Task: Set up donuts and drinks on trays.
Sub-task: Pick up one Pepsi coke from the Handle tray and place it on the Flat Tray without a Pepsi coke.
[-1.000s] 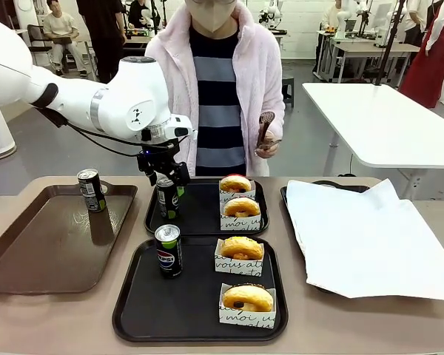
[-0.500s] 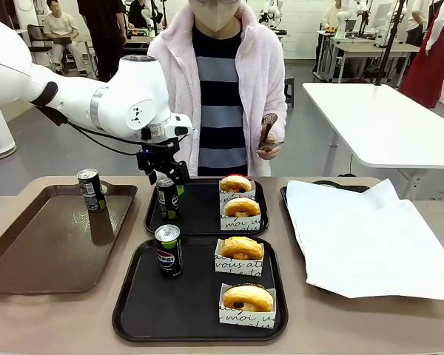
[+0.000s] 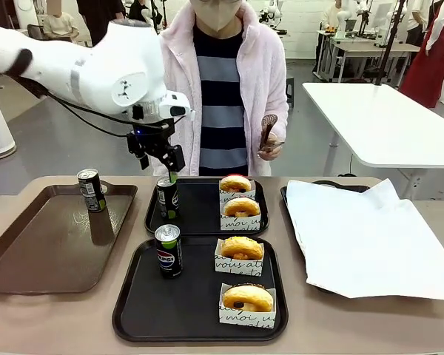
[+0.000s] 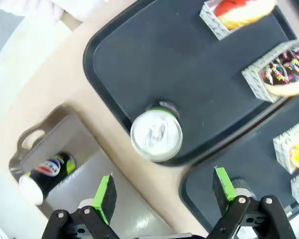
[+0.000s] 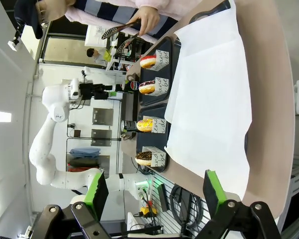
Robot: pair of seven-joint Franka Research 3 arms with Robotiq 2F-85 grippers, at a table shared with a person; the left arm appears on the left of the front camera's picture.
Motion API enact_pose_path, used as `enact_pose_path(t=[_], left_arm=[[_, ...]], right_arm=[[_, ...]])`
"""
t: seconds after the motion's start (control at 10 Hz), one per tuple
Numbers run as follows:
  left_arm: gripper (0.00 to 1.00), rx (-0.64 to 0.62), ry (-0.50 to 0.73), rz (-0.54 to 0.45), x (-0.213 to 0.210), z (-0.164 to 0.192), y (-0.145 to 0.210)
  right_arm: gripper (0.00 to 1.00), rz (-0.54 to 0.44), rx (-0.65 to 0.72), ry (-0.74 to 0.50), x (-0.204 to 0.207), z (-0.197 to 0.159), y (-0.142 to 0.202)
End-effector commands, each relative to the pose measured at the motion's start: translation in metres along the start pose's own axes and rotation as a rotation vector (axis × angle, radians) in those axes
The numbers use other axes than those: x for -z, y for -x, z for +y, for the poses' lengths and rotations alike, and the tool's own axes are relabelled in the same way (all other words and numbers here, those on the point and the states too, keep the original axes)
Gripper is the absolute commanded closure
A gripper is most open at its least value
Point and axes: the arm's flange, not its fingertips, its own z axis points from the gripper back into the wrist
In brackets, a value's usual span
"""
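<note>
Two black trays lie mid-table. On the far tray point(image 3: 204, 222) stand a Pepsi can point(image 3: 167, 198) and two sleeved donuts point(image 3: 235, 183) point(image 3: 241, 207). The near tray point(image 3: 192, 303) carries another can point(image 3: 169, 250) and two more donuts point(image 3: 241, 248) point(image 3: 247, 297). My left gripper point(image 3: 157, 159) hangs open just above the far can, apart from it. From the left wrist, that can's silver top point(image 4: 156, 134) sits below and between the spread green pads point(image 4: 105, 196), with my left gripper point(image 4: 164, 191) holding nothing. My right gripper point(image 5: 155, 191) is open and bare, off beside the table.
A glossy brown tray point(image 3: 37, 251) at the left holds a third can point(image 3: 91, 190). At the right, white paper point(image 3: 362, 237) covers another tray. The person stands at the far edge holding tongs point(image 3: 266, 129) in one hand.
My left gripper has risen from around the top of the far tray's can and shifted slightly left. The can stays standing on the tray.
</note>
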Motion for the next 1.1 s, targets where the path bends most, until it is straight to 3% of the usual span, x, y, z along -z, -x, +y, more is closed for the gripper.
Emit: enact_pose_path(t=[0.0, 0.1, 0.2, 0.8, 1.0], left_arm=[[0.00, -0.035, 0.013, 0.000, -0.008, 0.000, 0.027], [0.00, -0.041, 0.025, 0.002, -0.013, 0.002, 0.032], [0.00, -0.005, -0.002, -0.001, -0.012, -0.002, 0.011], [0.00, -0.009, 0.004, 0.008, -0.010, -0.002, 0.014], [0.00, -0.131, 0.061, -0.023, -0.024, 0.056, 0.082]], right_arm=[[0.00, -0.004, -0.008, -0.013, -0.001, 0.001, 0.000], [0.00, -0.004, -0.008, -0.013, -0.001, 0.001, 0.000], [0.00, -0.004, -0.008, -0.013, -0.001, 0.001, 0.000], [0.00, -0.004, -0.008, -0.013, -0.001, 0.001, 0.000], [0.00, -0.004, -0.008, -0.013, -0.001, 0.001, 0.000]])
